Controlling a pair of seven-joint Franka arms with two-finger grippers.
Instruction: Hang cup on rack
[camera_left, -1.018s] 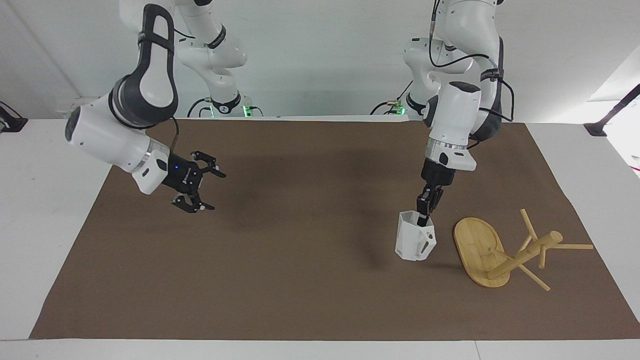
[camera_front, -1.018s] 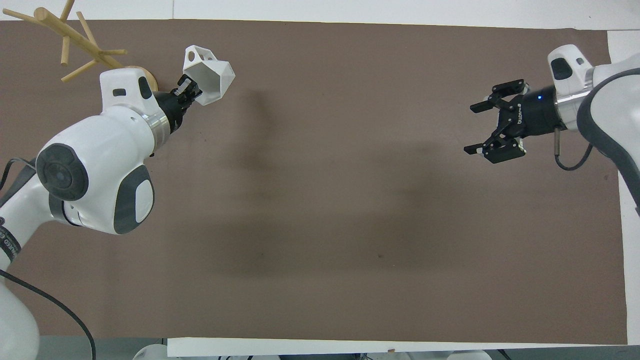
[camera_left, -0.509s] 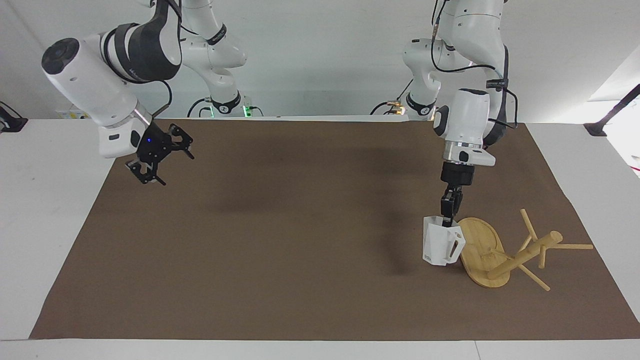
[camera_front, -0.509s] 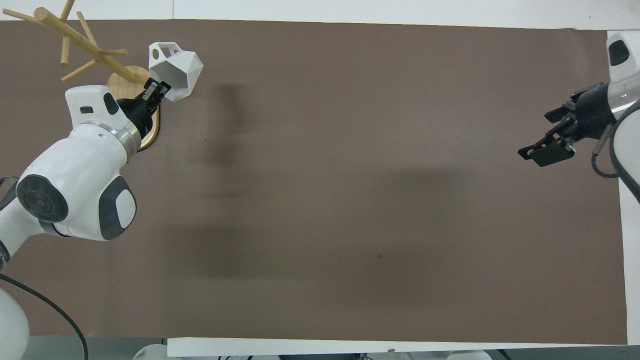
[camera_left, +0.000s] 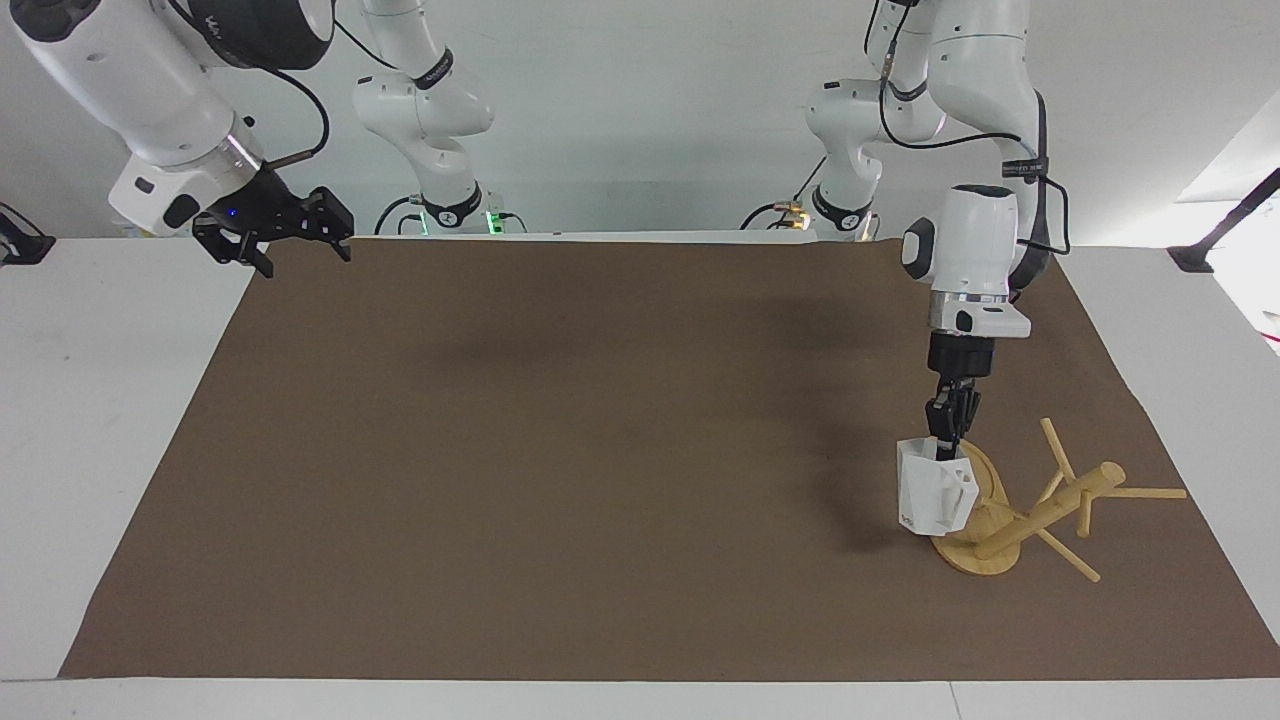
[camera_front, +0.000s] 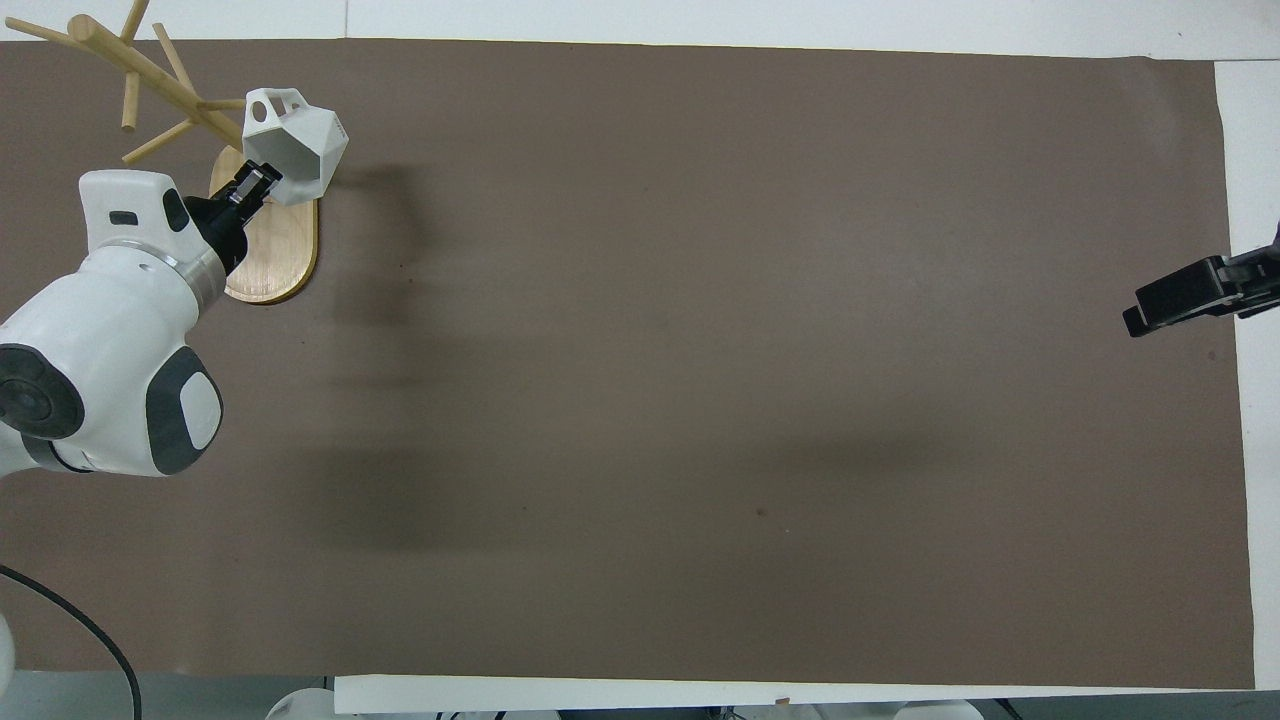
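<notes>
The white faceted cup (camera_left: 935, 495) (camera_front: 300, 150) hangs rim up from my left gripper (camera_left: 945, 445) (camera_front: 262, 185), which is shut on its rim. The cup is low over the bamboo rack's oval base (camera_left: 985, 555) (camera_front: 280, 260), at the end where the post rises. The rack's post (camera_left: 1050, 510) (camera_front: 150, 70) and thin pegs slant away from the cup, and the cup's handle faces them. I cannot tell whether cup and rack touch. My right gripper (camera_left: 300, 250) (camera_front: 1180, 300) is open, holds nothing, and is raised over the middle of the mat's edge at the right arm's end.
A brown mat (camera_left: 600, 450) covers most of the white table (camera_left: 100, 400). The rack stands near the mat's edge at the left arm's end.
My left gripper has carried the cup sideways to the rack, from beside the base to over it. My right arm has lifted and drawn back to its side edge of the mat.
</notes>
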